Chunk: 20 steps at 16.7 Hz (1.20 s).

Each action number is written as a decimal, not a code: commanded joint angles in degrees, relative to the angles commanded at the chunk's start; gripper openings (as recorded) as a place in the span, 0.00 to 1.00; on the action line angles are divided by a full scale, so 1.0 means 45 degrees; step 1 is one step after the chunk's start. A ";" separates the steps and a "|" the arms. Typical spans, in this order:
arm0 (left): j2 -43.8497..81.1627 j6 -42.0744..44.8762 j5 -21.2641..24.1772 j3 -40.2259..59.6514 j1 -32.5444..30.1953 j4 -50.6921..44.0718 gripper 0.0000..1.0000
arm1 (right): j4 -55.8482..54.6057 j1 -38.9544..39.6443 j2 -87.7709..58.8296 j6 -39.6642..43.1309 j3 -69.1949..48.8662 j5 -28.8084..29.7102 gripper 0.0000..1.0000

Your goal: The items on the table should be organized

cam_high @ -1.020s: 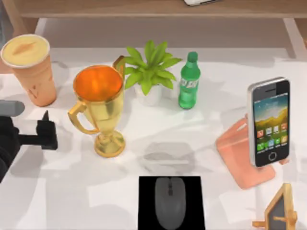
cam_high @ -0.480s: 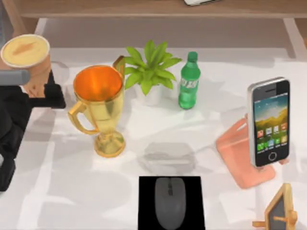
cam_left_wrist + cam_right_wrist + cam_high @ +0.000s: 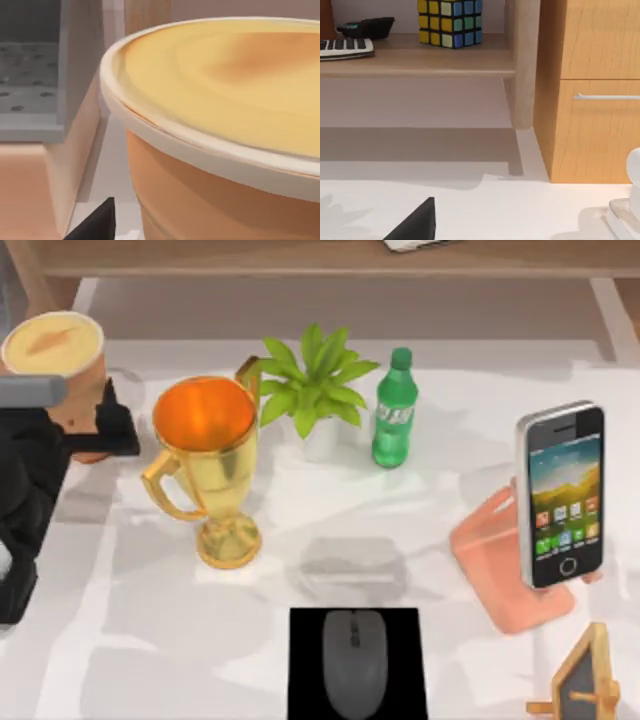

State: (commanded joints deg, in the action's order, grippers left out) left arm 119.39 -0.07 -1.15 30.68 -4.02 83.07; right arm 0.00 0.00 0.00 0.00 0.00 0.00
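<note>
Your left gripper (image 3: 110, 420) has swung from beside the gold trophy (image 3: 205, 465) up to the peach cup (image 3: 58, 365), its jaws now spread around the cup's lower body without clamping it. You see the cup's cream lid (image 3: 225, 85) close up from the left wrist. Mouse (image 3: 354, 660) sits below the trophy, smartphone (image 3: 560, 495) well right of it on the worktop (image 3: 300, 500).
</note>
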 joint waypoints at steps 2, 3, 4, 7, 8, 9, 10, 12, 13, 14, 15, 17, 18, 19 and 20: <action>0.0267 -0.0001 0.0006 0.0562 0.0003 -0.0295 1.00 | 0.0000 0.0000 0.0000 0.0000 0.0000 0.0000 1.00; 0.0373 -0.0001 0.0007 0.0790 0.0005 -0.0417 1.00 | 0.0000 0.0000 0.0000 0.0000 0.0000 0.0000 1.00; 0.0436 -0.0002 0.0010 0.0929 0.0006 -0.0493 1.00 | 0.0000 0.0000 0.0000 0.0000 0.0000 0.0000 1.00; 0.0448 -0.0002 0.0010 0.0954 0.0006 -0.0507 1.00 | 0.0000 0.0000 0.0000 0.0000 0.0000 0.0000 1.00; 0.0448 -0.0002 0.0010 0.0954 0.0006 -0.0507 1.00 | 0.0000 0.0000 0.0000 0.0000 0.0000 0.0000 1.00; 0.0448 -0.0002 0.0010 0.0954 0.0006 -0.0507 0.92 | 0.0000 0.0000 0.0000 0.0000 0.0000 0.0000 1.00; 0.0448 -0.0002 0.0010 0.0954 0.0006 -0.0507 0.85 | 0.0000 0.0000 0.0000 0.0000 0.0000 0.0000 1.00; 0.0448 -0.0002 0.0010 0.0954 0.0006 -0.0507 0.70 | 0.0000 0.0000 0.0000 0.0000 0.0000 0.0000 1.00; 0.0448 -0.0002 0.0010 0.0954 0.0006 -0.0507 0.62 | 0.0000 0.0000 0.0000 0.0000 0.0000 0.0000 1.00; 0.0448 -0.0002 0.0010 0.0954 0.0006 -0.0507 0.55 | 0.0000 0.0000 0.0000 0.0000 0.0000 0.0000 1.00; 0.0448 -0.0002 0.0010 0.0954 0.0006 -0.0507 0.47 | 0.0000 0.0000 0.0000 0.0000 0.0000 0.0000 1.00; 0.0448 -0.0002 0.0010 0.0954 0.0006 -0.0507 0.32 | 0.0000 0.0000 0.0000 0.0000 0.0000 0.0000 1.00; 0.0448 -0.0002 0.0010 0.0954 0.0006 -0.0507 0.25 | 0.0000 0.0000 0.0000 0.0000 0.0000 0.0000 1.00; 0.0448 -0.0002 0.0010 0.0954 0.0006 -0.0507 0.17 | 0.0000 0.0000 0.0000 0.0000 0.0000 0.0000 1.00; 0.0448 -0.0002 0.0010 0.0954 0.0006 -0.0507 0.10 | 0.0000 0.0000 0.0000 0.0000 0.0000 0.0000 1.00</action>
State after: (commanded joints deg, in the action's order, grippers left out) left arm 121.41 -0.08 -1.11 34.97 -3.99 80.79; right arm 0.00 0.00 0.00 0.00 0.00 0.00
